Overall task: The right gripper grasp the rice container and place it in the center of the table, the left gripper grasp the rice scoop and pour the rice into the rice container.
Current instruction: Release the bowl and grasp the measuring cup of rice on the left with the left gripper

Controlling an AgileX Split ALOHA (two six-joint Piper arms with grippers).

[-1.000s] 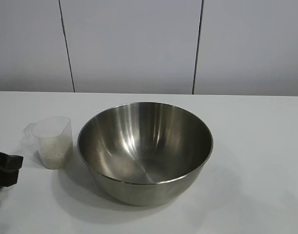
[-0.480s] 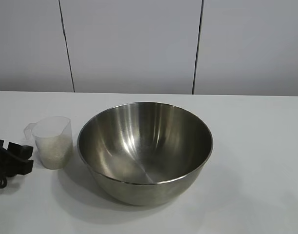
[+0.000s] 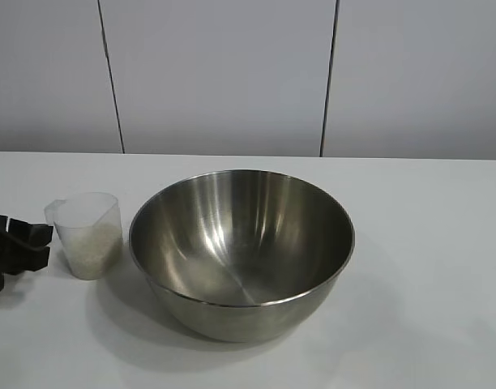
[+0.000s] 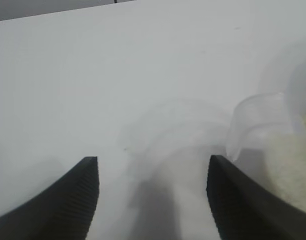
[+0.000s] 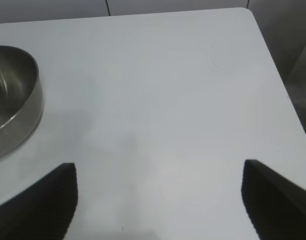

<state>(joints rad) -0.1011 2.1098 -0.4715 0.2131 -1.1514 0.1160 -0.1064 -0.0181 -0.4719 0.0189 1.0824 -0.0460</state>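
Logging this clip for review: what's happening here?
The left gripper, jaws open, is beside the rice scoop at the table's left side, not yet holding it. The scoop stands upright with rice in it. The rice container sits mid-table, empty. The right gripper hangs open over bare table, away from the bowl.

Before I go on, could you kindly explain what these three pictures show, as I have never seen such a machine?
It is a robot with two arms at a white table. One picture is taken by a fixed camera looking over the table; the other two come from cameras on the wrists. A steel bowl stands in the middle, empty. Beside it stands a clear plastic scoop with rice in it. The left gripper, fingers open, sits right next to the scoop and holds nothing yet. The right gripper waits open over bare table, off to the bowl's side.
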